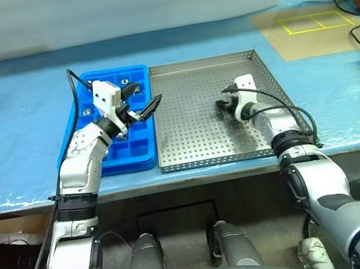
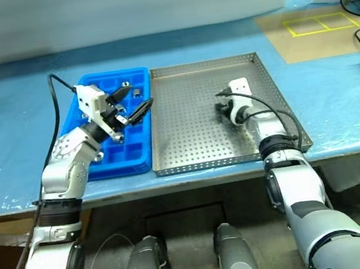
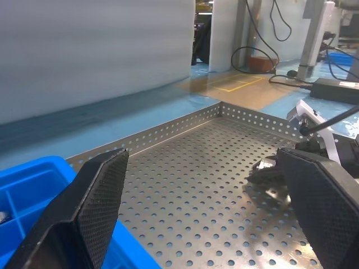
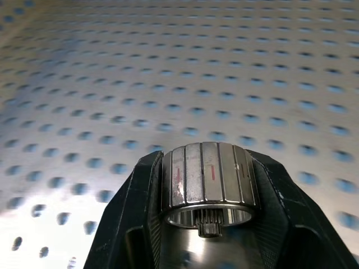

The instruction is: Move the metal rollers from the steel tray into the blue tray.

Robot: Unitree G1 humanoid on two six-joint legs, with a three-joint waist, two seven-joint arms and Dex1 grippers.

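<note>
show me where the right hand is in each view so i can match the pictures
Left eye view: right hand low over the steel tray, right of centre.
Right eye view: same spot.
Left wrist view: at the picture's right edge.
Right wrist view: shut on a metal roller.
Shared landmark: the tray's perforated floor.

Silver-grey arms, black textured tools (cabled) — white wrists

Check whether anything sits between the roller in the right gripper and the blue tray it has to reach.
The left gripper does: it hangs open over the blue tray at the edge nearest the steel tray. The right gripper is shut on a metal roller over the steel tray's floor; no loose object shows between.
</note>
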